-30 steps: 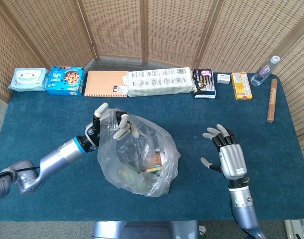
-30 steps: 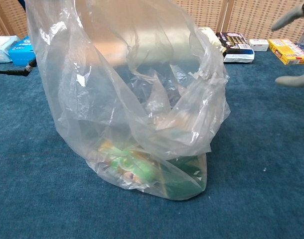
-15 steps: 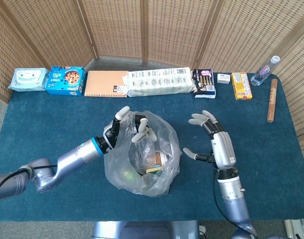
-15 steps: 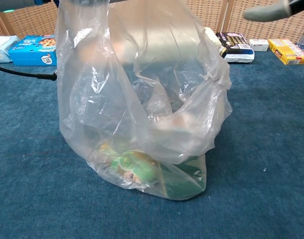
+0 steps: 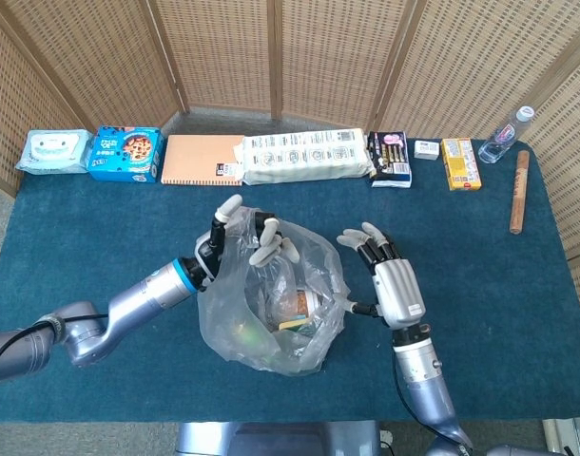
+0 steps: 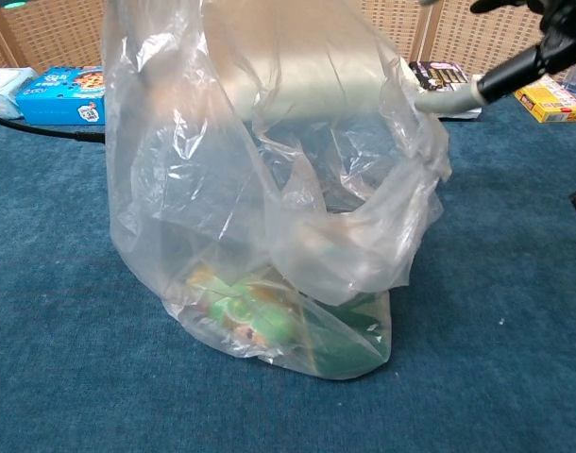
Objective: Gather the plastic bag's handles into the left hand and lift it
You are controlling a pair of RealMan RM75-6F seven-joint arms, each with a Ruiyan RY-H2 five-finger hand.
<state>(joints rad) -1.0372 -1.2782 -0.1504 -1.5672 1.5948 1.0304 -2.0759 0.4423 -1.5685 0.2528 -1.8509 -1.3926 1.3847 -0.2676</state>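
A clear plastic bag (image 5: 271, 304) stands mid-table with green packets and a cup inside; in the chest view the bag (image 6: 260, 217) fills most of the frame. My left hand (image 5: 247, 233) is at the bag's upper left rim, fingers hooked into the plastic and holding that side up. My right hand (image 5: 387, 283) is spread beside the bag's right side and holds nothing. One of its fingers (image 6: 472, 90) touches the right rim in the chest view. The left hand lies above the chest view's top edge.
Along the table's back edge lie a wipes pack (image 5: 52, 150), a blue cookie box (image 5: 125, 153), an orange notebook (image 5: 202, 159), a white pack (image 5: 307, 156), a dark box (image 5: 389, 158), a yellow box (image 5: 459, 163), a water bottle (image 5: 507, 135) and a wooden stick (image 5: 519, 190).
My right hand has moved left and forward, from well apart to touching the bag's right rim. The left hand shifted right with the rim and is still moving slowly.
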